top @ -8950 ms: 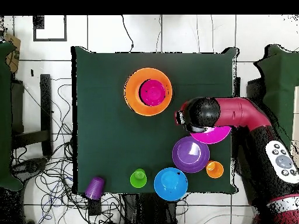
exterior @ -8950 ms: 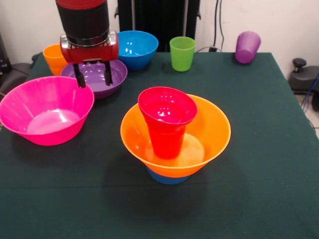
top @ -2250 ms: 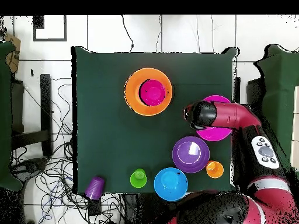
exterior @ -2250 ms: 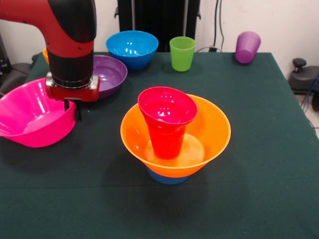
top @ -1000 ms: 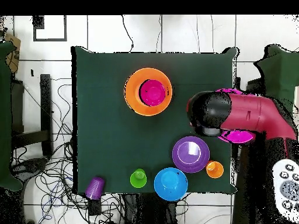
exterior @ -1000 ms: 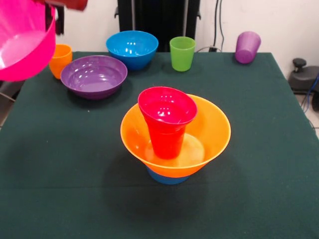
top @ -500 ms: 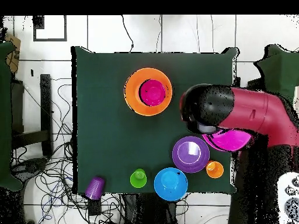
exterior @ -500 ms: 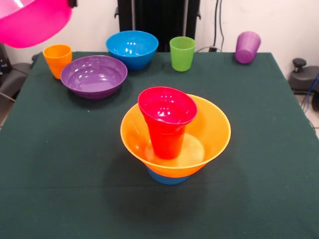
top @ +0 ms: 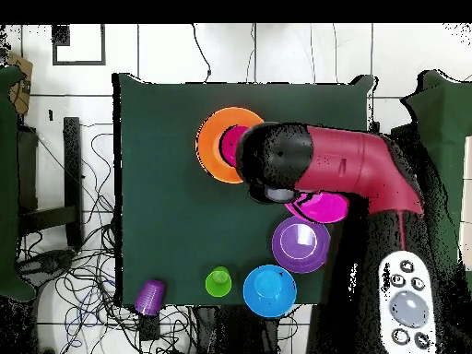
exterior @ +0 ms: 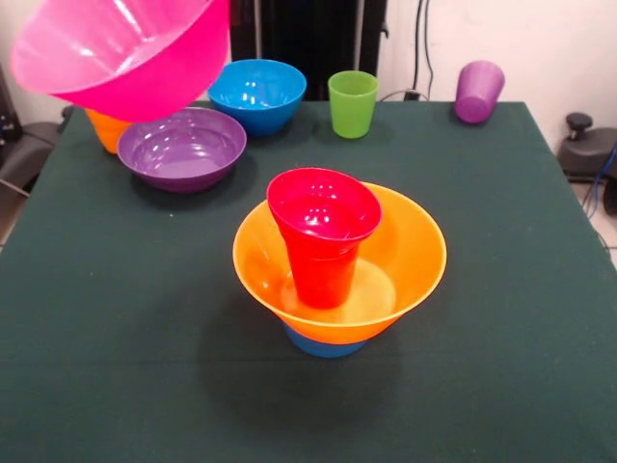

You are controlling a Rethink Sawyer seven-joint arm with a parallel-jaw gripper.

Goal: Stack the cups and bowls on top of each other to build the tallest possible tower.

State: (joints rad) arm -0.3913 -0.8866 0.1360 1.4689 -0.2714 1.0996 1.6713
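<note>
One large pink bowl [exterior: 130, 53] hung tilted in the air above the purple bowl [exterior: 181, 148]; the pincer was closed on the bowl, holding it up. Arm [top: 313, 166] overlapped the tower's orange bowl [exterior: 410, 256], red-orange cup [exterior: 323, 236] inside, light-blue bowl [exterior: 323, 345] underneath.

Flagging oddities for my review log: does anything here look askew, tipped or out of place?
The purple cup lies tipped on its side at the table's corner, unlike the upright green cup. The large pink bowl hangs tilted in the air. Nothing looks spilled or damaged.
</note>
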